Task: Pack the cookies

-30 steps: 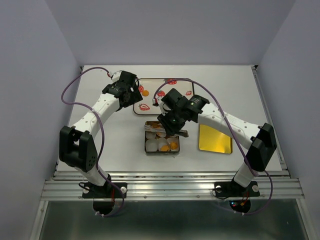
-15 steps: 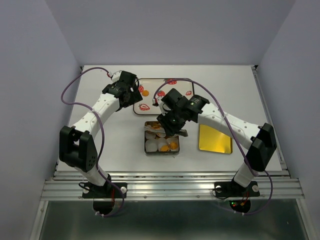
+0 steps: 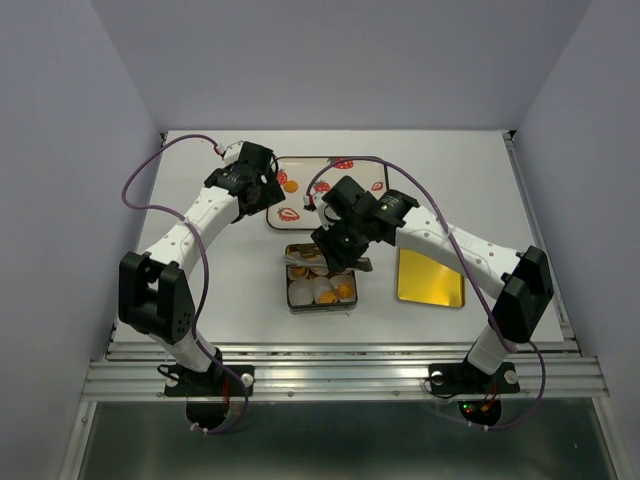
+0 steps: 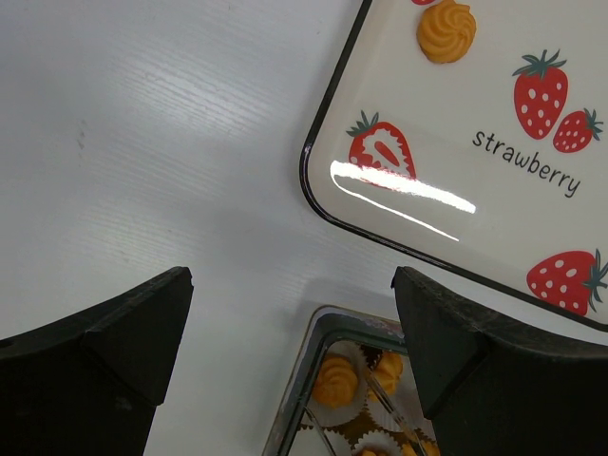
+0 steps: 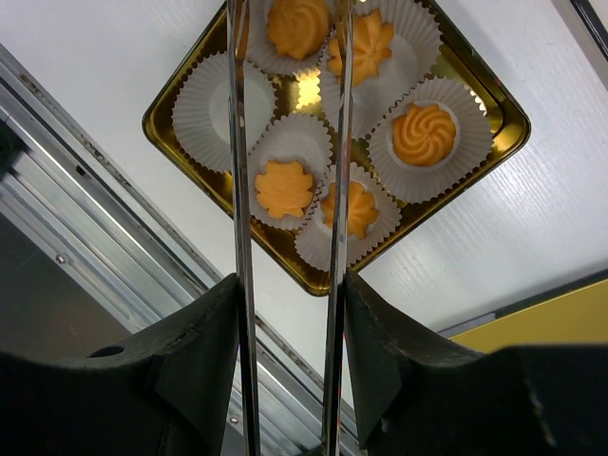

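Five of the cookies sit in white fluted paper cups inside the gold tin, which stands near the middle of the surface, just on the near side of the strawberry tray. A sixth cup at the tin's left corner in the right wrist view holds nothing. The sixth cookie lies on the tray, close to its left edge and beside a printed strawberry. The tin's gold lid lies flat on the surface just right of the tin, apart from it.

The right pincer hangs over the tin and is clamped on a pair of thin metal tongs. Each black finger presses against one blade. The two blades run down side by side with a gap between them and nothing caught in that gap. Their lower ends reach over the far cups of the tin. Whether the tips touch a cookie or a cup cannot be told.

The left pincer is spread wide and holds nothing. It hovers above the bare surface at the tray's near left corner, with the tray's black rim and the tin's far edge both visible between its fingers.
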Robot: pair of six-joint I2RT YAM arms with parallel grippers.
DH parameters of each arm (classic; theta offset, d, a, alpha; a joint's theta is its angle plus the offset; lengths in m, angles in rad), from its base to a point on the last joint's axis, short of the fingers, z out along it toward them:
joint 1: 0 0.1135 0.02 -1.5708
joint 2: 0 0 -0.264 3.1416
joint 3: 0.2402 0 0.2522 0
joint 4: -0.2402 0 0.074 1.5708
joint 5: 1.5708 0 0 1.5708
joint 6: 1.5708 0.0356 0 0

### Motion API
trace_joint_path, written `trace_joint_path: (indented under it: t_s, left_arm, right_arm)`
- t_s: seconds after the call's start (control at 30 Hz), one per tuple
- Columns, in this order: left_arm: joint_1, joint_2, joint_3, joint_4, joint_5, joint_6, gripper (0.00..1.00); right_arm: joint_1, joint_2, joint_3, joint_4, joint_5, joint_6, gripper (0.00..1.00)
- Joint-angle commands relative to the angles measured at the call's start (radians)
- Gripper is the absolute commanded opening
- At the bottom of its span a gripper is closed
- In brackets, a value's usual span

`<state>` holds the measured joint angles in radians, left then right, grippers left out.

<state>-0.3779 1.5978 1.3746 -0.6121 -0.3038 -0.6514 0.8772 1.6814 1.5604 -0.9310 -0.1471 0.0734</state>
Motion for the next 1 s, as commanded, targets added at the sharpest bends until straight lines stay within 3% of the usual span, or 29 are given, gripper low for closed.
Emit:
trace_joint_path:
  t_s: [0.0, 0.5, 0.67, 0.97]
  left_arm:
    - [0.005, -0.013, 0.020, -0.011, -0.023, 0.007, 0.99]
    - [0.005, -0.002, 0.043, -0.017, -0.017, 0.006, 0.99]
    - [0.005, -0.001, 0.063, -0.017, -0.017, -0.002, 0.99]
    - [0.005, -0.024, 0.027, 0.015, -0.009, -0.048, 0.99]
  right_arm:
    - [0.006, -0.040, 0.016, 0.054, -0.023, 0.011, 0.50]
    - [0.006, -0.040, 0.093, 0.061, 0.093, 0.072, 0.46]
    - [-0.072, 0.001, 0.197, 0.075, 0.098, 0.133, 0.46]
    - [-0.227, 0.247, 0.454, 0.087, 0.162, 0.094, 0.45]
